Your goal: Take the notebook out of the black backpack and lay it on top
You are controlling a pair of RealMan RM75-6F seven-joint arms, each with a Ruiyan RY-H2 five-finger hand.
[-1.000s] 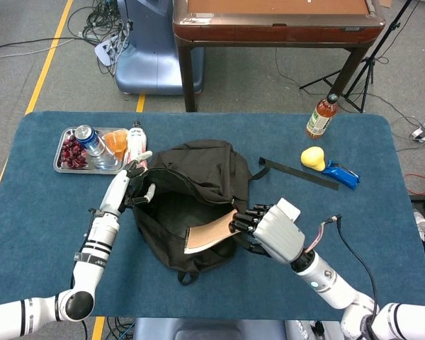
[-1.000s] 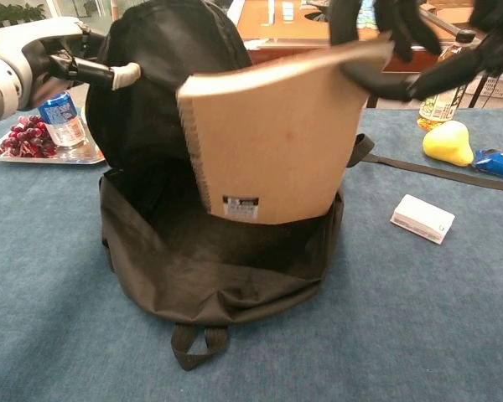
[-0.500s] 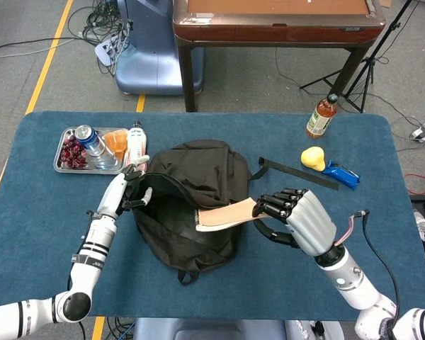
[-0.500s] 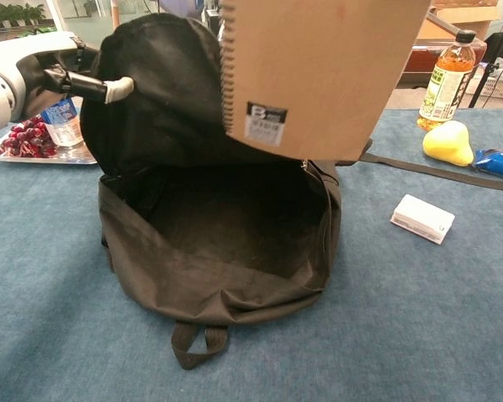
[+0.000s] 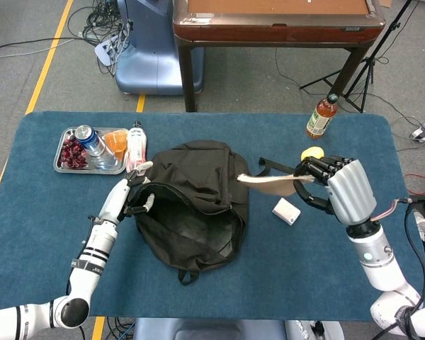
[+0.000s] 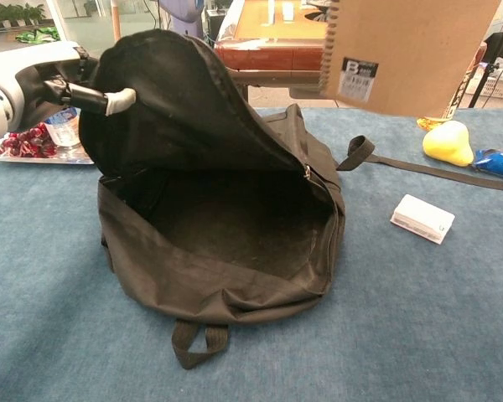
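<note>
Holding the notebook (image 5: 269, 183) clear above the tabletop (image 5: 49, 205), the right robot hand (image 5: 334, 185) grips its right edge; its length points left toward the black backpack (image 5: 191, 202), whose flap the left robot hand (image 5: 132, 190) pinches open.

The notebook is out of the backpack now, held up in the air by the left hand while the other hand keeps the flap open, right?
Not quite: the right hand holds the notebook aloft, as the head view shows. The left hand keeps the flap of the backpack open.

One backpack (image 5: 191, 195), one notebook (image 6: 407, 50), two bottles (image 5: 321, 115), one tray (image 5: 62, 167).
</note>
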